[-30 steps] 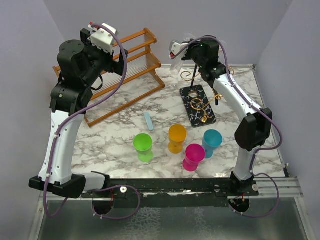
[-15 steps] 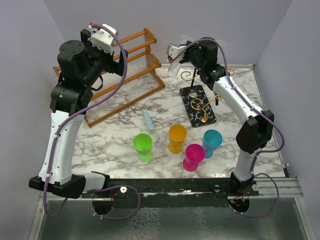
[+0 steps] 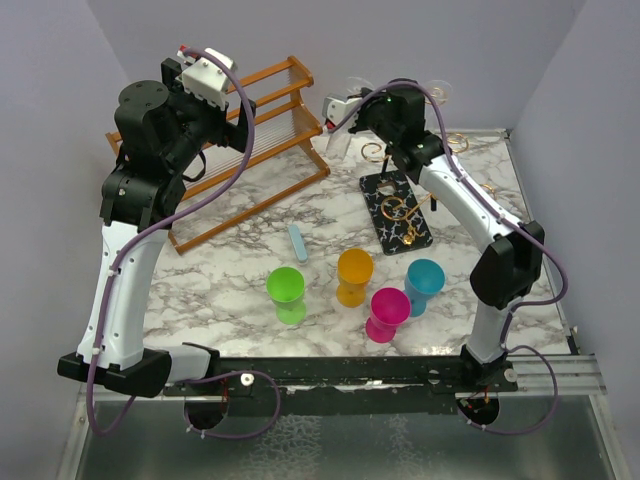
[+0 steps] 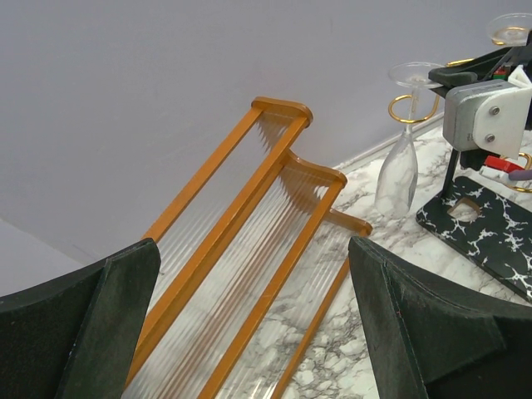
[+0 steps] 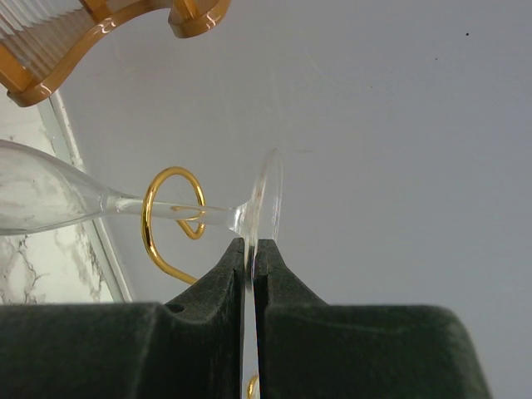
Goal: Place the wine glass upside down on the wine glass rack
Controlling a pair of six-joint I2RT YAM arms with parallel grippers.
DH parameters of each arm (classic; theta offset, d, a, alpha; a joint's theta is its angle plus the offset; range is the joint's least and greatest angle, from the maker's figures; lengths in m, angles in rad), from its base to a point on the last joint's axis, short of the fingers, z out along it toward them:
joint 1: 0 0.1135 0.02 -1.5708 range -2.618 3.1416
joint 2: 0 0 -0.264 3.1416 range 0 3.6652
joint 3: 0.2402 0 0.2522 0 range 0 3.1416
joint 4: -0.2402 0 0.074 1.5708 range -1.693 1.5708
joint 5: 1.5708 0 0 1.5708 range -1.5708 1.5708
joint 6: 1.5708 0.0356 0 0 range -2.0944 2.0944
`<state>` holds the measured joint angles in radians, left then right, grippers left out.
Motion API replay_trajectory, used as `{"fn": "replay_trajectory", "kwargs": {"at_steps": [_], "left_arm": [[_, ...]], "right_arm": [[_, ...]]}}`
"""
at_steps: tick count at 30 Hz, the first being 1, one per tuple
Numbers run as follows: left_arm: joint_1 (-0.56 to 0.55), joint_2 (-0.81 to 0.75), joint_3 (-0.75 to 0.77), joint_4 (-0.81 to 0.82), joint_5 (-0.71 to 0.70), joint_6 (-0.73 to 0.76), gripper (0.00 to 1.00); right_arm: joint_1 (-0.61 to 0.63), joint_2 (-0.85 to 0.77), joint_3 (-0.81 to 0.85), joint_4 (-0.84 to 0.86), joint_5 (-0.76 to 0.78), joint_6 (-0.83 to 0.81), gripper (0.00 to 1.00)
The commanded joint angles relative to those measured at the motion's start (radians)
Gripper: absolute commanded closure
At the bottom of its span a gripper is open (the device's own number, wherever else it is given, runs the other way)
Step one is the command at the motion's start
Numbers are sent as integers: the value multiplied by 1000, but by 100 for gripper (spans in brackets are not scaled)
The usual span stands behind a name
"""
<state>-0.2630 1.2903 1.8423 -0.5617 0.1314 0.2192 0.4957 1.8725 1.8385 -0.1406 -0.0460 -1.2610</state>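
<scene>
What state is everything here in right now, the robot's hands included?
Wine glass: upside down, foot pinched by the right hand, stem at a gold loop.
Right hand: shut on the glass's foot.
Left hand: open, holding nothing.
Wine glass rack: standing on its base.
Green cup, orange cup, pink cup, teal cup: upright, mouths up.
Wooden shelf rack: standing.

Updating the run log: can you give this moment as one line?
right hand: shut on foot of clear upside-down wine glass | stem: inside a loop of gold-wire, black-based rack | left hand: open, empty
</scene>
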Motion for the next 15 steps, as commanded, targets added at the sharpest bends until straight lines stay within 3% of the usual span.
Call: {"fn": "replay_trajectory", "kwargs": {"at_steps": [1,15], "left_arm": [[2,-27,-11,16,21,3,1],[2,-23,-12,13,14,15,1]], "right_arm": [[15,7,24,24,12,-20,97],[21,62,53,95,83,-21,94]]}}
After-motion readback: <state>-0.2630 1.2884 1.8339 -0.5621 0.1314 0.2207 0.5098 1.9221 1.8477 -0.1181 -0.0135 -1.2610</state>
